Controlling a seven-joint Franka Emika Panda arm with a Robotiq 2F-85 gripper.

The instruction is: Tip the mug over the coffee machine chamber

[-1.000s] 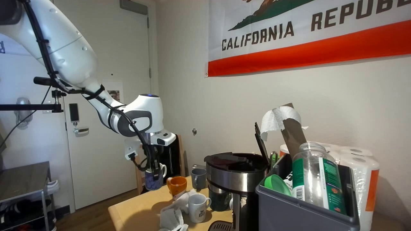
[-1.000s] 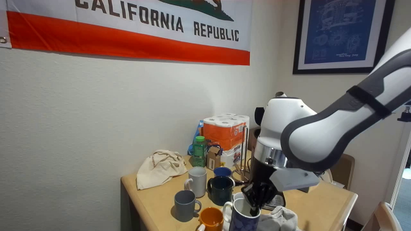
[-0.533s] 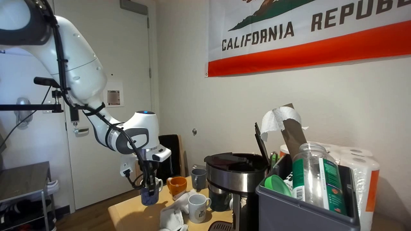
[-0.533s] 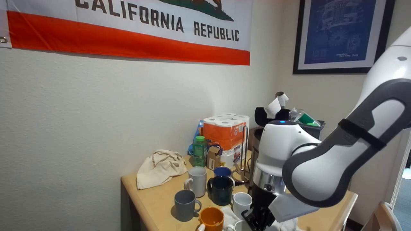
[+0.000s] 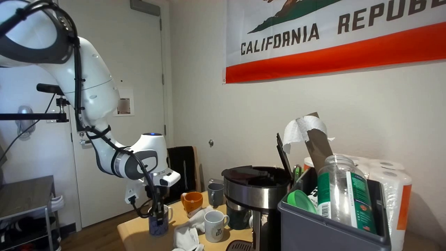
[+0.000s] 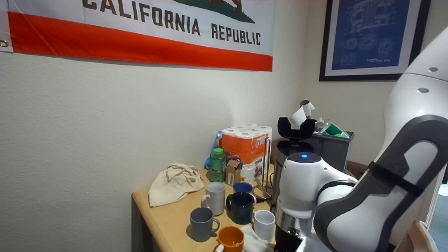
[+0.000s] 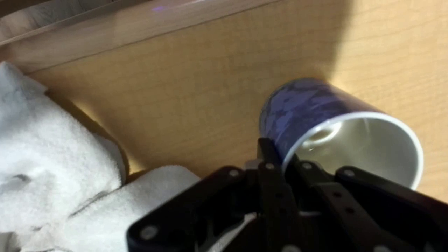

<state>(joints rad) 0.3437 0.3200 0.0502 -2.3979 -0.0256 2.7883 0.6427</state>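
Your pincer (image 7: 281,157) is drawn nearly together, with the wall of the blue patterned mug (image 7: 301,110) pinched between its tips, outside and inside the pale rim, as you can see in the wrist view. You have the mug about upright, down by the table (image 7: 182,112) and near its edge; whether the base touches the surface, you cannot tell. In an exterior view its handle (image 5: 170,213) shows just to the right of your pincer. Near the mug lies a white cloth (image 5: 186,237) with a white cup (image 5: 213,228) beside it, and in both exterior views you see an orange mug (image 5: 192,201) and a grey mug (image 6: 202,225) standing close to each other. The coffee machine chamber (image 5: 273,179) is well apart from your mug and higher, past the white cup, with a black flap (image 6: 294,134) standing up at its far side and, beside that, a grey bin (image 5: 331,228) holding a clear jar (image 5: 324,188) with a green label
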